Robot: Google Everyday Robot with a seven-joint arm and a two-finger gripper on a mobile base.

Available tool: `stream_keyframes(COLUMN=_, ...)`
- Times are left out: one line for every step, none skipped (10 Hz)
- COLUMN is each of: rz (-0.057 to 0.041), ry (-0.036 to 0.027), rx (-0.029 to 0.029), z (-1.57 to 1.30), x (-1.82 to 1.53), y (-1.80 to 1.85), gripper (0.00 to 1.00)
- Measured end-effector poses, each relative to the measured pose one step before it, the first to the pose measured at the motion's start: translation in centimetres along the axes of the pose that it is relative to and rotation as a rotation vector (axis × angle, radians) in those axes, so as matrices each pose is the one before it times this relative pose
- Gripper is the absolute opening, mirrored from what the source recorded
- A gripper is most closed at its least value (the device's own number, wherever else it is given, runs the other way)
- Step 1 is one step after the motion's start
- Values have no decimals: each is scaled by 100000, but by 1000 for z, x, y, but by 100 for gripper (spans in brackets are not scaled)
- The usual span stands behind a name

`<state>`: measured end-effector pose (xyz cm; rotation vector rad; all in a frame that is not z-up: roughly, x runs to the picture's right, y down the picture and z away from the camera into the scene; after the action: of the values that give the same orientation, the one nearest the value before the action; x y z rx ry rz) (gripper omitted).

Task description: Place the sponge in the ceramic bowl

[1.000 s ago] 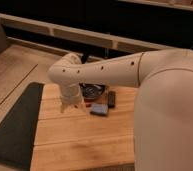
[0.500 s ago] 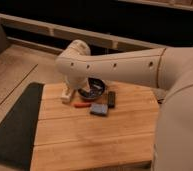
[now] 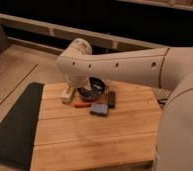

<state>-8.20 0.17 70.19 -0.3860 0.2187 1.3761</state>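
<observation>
The blue-grey sponge (image 3: pixel 99 109) lies flat on the wooden table (image 3: pixel 100 137), just in front of the ceramic bowl (image 3: pixel 93 90). The bowl is dark and glossy, and its left rim is hidden behind my arm. My gripper (image 3: pixel 67 93) hangs down from the wrist at the bowl's left side, high over the table's back left corner. It is about a bowl's width left of the sponge and holds nothing that I can see.
A narrow black block (image 3: pixel 111 98) lies right of the sponge and a thin red object (image 3: pixel 81 105) left of it. A dark mat (image 3: pixel 15 130) covers the floor beside the table's left edge. My large pale arm (image 3: pixel 140 70) spans the right side.
The forearm has risen and swung back from over the table, uncovering the bowl. The gripper stays at the bowl's left. Sponge, block and red object have not moved.
</observation>
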Motion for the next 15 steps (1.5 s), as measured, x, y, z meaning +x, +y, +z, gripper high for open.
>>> stream_keyframes(rz=1116, ry=653, rx=-2228, z=413, x=680, y=55, gripper=65)
stream_keyframes(rz=1660, ry=316, rx=-1944, z=494, x=786, y=-338, gripper=65)
stream_keyframes(rz=1856, ry=-231, rx=-3549, z=645, x=1189, y=-255, gripper=65)
stream_keyframes(rz=2256, ry=-1486, rx=-4744, z=969, x=1664, y=-860, gripper=65)
stream_keyframes(rz=1722, ry=-1115, rx=-3097, z=967, x=1447, y=-1200, gripper=65)
stream_keyframes(rz=1191, ry=-624, rx=-1034, z=690, x=912, y=-1354, gripper=65)
stream_keyframes(rz=31, ry=-924, rx=-397, z=897, x=927, y=-2145, gripper=65)
stream_keyframes(rz=-1119, ry=-1199, rx=238, z=534, x=135, y=-1723, gripper=65)
stream_keyframes(rz=-806, ry=-1648, rx=102, z=414, x=-148, y=-2049, gripper=65)
stream_keyframes(rz=153, ry=-1542, rx=332, z=192, x=-311, y=-2069, gripper=65)
stream_keyframes(rz=1698, ry=-2287, rx=1516, z=-114, x=-433, y=-3328, gripper=65)
stream_keyframes(rz=349, ry=-533, rx=138, z=-23, x=-109, y=-645, gripper=65)
stream_keyframes(rz=-18, ry=175, rx=-313, z=80, x=0, y=203, gripper=65)
stream_keyframes(rz=-4, ry=39, rx=-187, z=3, x=-4, y=127, gripper=65)
stream_keyframes(rz=-558, ry=-171, rx=342, z=-62, x=4, y=-78, gripper=65)
